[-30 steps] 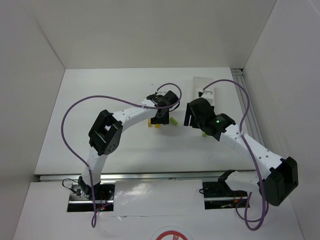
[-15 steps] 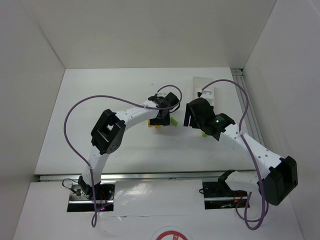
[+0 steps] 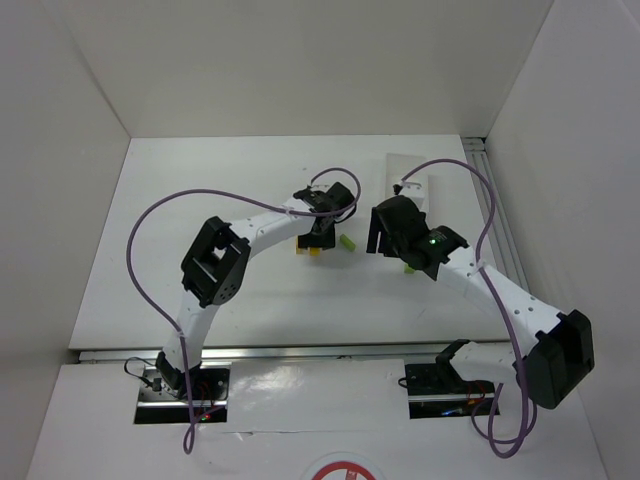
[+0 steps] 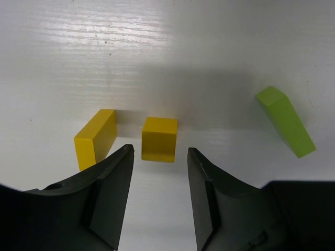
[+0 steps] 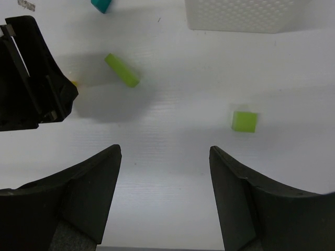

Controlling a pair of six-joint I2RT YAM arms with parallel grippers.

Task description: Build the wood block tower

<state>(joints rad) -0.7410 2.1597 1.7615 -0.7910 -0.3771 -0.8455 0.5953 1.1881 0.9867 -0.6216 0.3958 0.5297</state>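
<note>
left gripper (image 4: 159,159) hangs with jaws apart and empty, small yellow wooden cube (image 4: 159,139) just ahead of the gap. flat yellow wooden block (image 4: 96,138) sits beside it, long lime-green wooden block (image 4: 286,121) further off. right gripper (image 5: 165,157) is spread wide, holding nothing. small lime-green wooden cube (image 5: 244,121) and teal wooden piece (image 5: 101,4) lie well apart near the white rectangular tray (image 5: 243,14). nothing stacked yet.

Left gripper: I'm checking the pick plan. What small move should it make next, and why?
Probably ease the left gripper forward until its open fingers straddle the yellow cube. The cube sits centred just ahead of the fingertips, not yet between them. The flat yellow block lies close to one finger, so the advance should stay straight.
</note>
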